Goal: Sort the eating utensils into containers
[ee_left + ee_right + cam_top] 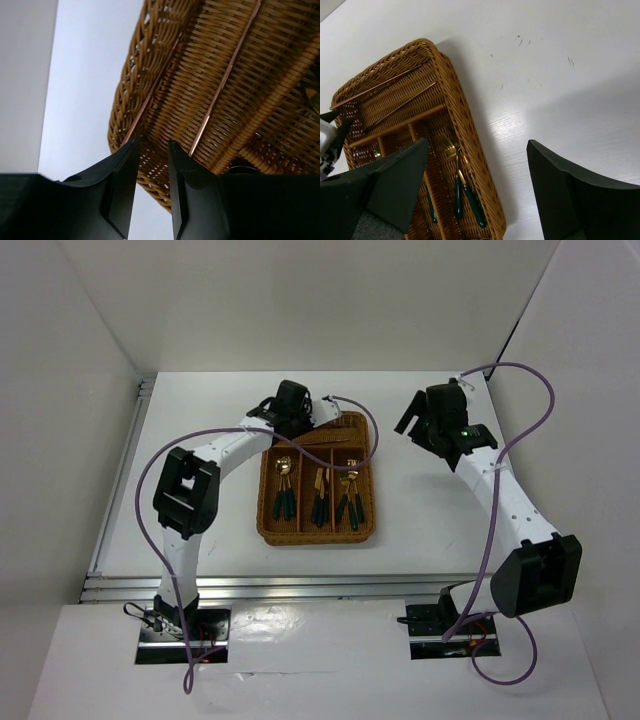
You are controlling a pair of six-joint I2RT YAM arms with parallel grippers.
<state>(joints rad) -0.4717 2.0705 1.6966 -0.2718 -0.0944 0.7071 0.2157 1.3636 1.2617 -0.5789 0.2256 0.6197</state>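
The brown wicker tray (315,538) lies mid-table. Gold-headed, teal-handled utensils fill its three long slots: left (284,485), middle (320,495) and right (350,498). Two reddish-brown chopsticks (330,443) lie in the short crosswise slot at the far end. My left gripper (285,430) hangs over that slot's left corner. In the left wrist view its jaws (152,145) stand a little apart with nothing between them. One chopstick (150,95) rests along the tray wall (130,85), the other (225,75) on the floor. My right gripper (412,425) hovers right of the tray, wide open and empty.
The right wrist view shows the tray rim (465,115), forks (457,195) in its right slot and my right gripper (477,150) over bare white table (545,75). Purple cables (150,470) loop from both arms. White walls close in the table.
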